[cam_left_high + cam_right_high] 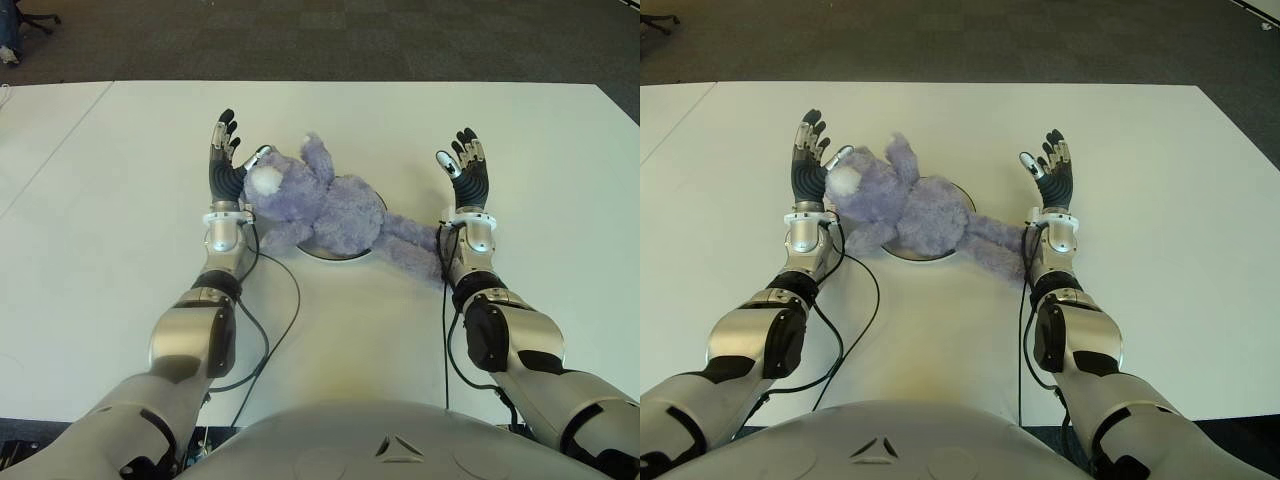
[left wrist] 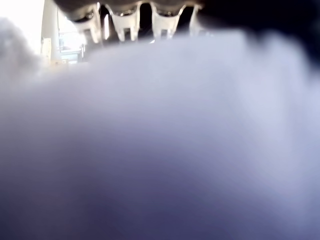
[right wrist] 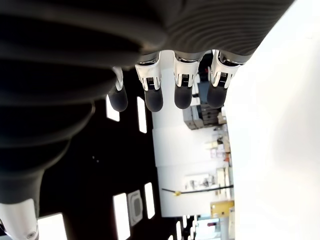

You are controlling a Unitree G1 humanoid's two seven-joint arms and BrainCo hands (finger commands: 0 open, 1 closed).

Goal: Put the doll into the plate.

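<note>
Left hand (image 1: 224,160) raised palm-inward, fingers straight and spread, holding nothing — thumb tip touching the head of the doll (image 1: 325,205) just to its right. In the left wrist view, purple fur fills nearly everything, pressed up close below the fingertips (image 2: 121,22). Right hand (image 1: 466,170) also palm-inward, fingers (image 3: 182,92) extended and loosely apart, nothing in its grasp; doll's leg ends just beside its wrist, on the inner side.

Between the two hands: doll lying on its back across the plate (image 1: 335,255), head toward the left hand, legs trailing off the rim toward the right wrist. Torso over the plate's middle; only a thin arc of white rim showing at the near edge and a sliver at the far side. Whether the head rests on the plate or on the table (image 1: 120,200) beyond its rim, cannot tell.

Open tabletop outward of each hand and beyond the fingertips, up to the far edge against dark carpet (image 1: 350,40). Bare table also nearer the robot, crossed by black cables (image 1: 270,330) running from both forearms — table seam visible left of the left hand.
</note>
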